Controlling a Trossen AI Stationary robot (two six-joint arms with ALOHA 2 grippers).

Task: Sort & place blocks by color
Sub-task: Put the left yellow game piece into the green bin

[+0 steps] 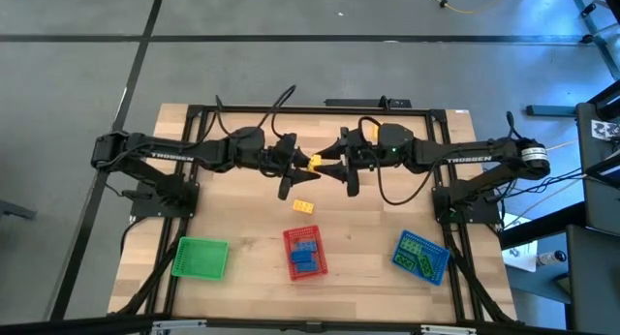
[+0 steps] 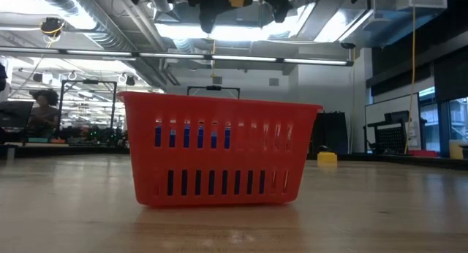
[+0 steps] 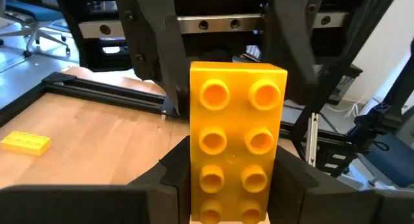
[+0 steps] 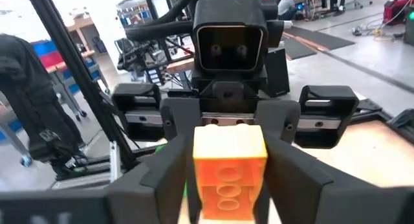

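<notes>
One yellow block (image 1: 315,162) sits between left pincer (image 1: 296,162) and right pincer (image 1: 332,164).

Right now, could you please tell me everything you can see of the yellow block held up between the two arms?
The yellow block is a glossy plastic brick with two rows of round studs. It hangs well above the table, mid-handover, between the left gripper and the right gripper. Dark fingers flank both its ends. A second yellow brick lies on the wood below.

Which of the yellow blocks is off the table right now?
The yellow block between the two grippers, held up in the air above the table centre. Another visible yellow block lies flat on the wood, just behind the red tray.
</notes>
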